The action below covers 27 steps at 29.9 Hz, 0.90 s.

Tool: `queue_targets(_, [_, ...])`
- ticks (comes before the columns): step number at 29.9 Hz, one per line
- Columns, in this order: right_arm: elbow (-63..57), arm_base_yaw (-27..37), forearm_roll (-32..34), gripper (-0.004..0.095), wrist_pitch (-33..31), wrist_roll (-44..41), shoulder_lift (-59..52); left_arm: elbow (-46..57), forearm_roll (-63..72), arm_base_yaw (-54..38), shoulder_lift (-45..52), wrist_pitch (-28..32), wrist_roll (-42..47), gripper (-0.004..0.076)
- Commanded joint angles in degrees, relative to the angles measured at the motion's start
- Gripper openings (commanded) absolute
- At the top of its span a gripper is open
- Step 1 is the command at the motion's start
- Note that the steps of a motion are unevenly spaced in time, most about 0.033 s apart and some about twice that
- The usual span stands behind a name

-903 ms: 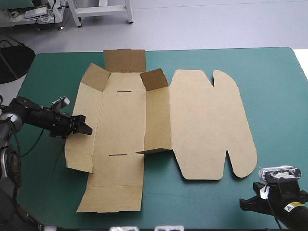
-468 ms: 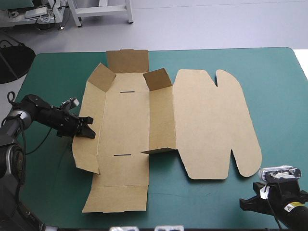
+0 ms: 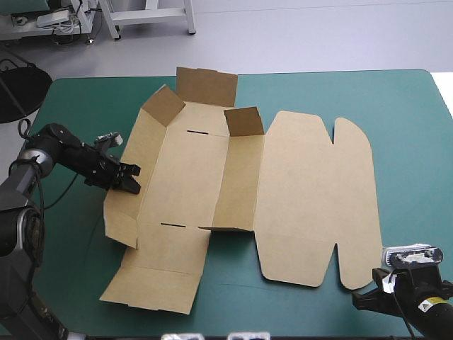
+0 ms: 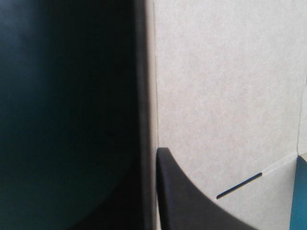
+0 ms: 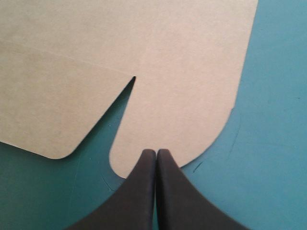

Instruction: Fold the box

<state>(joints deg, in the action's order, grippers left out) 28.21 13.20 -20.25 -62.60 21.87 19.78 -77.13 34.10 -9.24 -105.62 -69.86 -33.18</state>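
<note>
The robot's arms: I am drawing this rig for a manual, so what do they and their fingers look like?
Both are black. The left arm is a chain of rounded, jointed segments; the right arm bears a small yellow label. Each gripper has two broad, smooth black fingers shaped like curved fins. The right gripper shows them tapering to a point; the left gripper looks alike.

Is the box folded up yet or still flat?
Mostly flat. The box lies spread out; only the flaps at its far end and its left wall are raised. The wide lid lies flat.
</note>
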Motion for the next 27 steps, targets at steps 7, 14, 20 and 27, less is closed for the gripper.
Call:
queue_targets(7, [1.31, 0.0, -0.97, -0.0013, 2.6, 0.35, 0.43, -19.46, -17.85, 9.68, 3.75, -4.01, -1.24, -0.0008])
queue_targets(14, [1.31, 0.0, -0.97, -0.0013, 2.6, 0.35, 0.43, -29.06, -32.29, 20.68, 3.75, 0.65, -1.51, -0.0008])
queue_targets(20, [1.31, 0.0, -0.97, -0.0013, 2.6, 0.35, 0.43, -31.98, -40.97, 28.51, 3.75, 6.73, -3.96, -0.0008])
queue_targets(27, [1.31, 0.0, -0.97, -0.0013, 2.6, 0.35, 0.43, -32.33, -50.54, 37.4, 3.65, 12.94, -6.72, -0.0008])
